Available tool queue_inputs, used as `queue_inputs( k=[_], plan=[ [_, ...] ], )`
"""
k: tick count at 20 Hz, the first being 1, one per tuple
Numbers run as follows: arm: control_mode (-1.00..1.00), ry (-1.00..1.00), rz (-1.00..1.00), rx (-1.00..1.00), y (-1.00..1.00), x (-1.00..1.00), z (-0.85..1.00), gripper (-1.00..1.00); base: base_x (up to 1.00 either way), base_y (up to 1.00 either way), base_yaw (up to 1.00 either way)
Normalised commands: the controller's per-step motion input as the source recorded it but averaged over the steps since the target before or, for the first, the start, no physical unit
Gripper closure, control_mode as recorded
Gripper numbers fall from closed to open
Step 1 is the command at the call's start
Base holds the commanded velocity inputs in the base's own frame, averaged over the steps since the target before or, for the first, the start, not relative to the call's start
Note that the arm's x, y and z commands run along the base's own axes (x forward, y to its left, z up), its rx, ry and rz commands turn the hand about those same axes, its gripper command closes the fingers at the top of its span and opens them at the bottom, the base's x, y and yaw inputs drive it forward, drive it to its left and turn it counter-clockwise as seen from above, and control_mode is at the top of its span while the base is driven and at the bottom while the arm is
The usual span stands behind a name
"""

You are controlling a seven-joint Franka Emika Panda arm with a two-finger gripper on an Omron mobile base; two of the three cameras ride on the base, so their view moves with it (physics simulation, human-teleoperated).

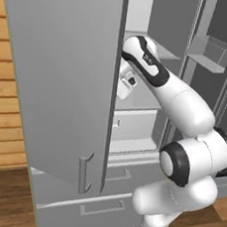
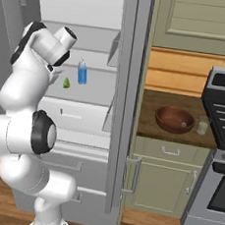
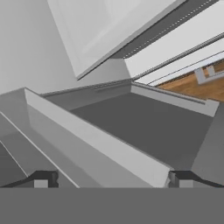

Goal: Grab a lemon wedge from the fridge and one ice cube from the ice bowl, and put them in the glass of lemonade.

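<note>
The grey fridge (image 1: pixel 59 79) stands with both doors swung open. The lemon wedge (image 2: pixel 66 83), tiny and yellow-green, lies on a middle shelf inside, just right of my arm. My gripper (image 1: pixel 125 86) is in front of the shelves, at the inner side of the open left door; in the hand view its fingertips (image 3: pixel 43 179) stand far apart, so the gripper (image 3: pixel 112 179) is open and holds nothing. On the wooden counter to the right of the fridge sits the reddish-brown ice bowl (image 2: pixel 174 118) with a pale ice cube (image 2: pixel 184 124) in it. The glass of lemonade (image 2: pixel 202 125) stands just right of the bowl.
A blue-and-white bottle (image 2: pixel 82 72) stands on the shelf right of the wedge. The open right fridge door (image 2: pixel 123 111) separates the fridge interior from the counter. A dark stove (image 2: pixel 223 112) borders the counter on the right. Drawers (image 1: pixel 134 125) sit below the shelf.
</note>
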Motion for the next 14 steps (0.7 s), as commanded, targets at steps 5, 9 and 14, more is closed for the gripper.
queue_inputs(
  k=[5,9,14],
  plan=[
    [-1.0,0.03,0.06,0.13,0.92,-0.15,-0.3,-1.0,0.0,0.0,0.0],
    [-1.0,0.0,0.03,0.01,1.0,-0.37,-0.16,-1.0,0.0,0.0,0.0],
    [-1.0,0.0,0.05,0.0,1.0,-0.58,-0.33,-1.0,0.0,0.0,0.0]
  ],
)
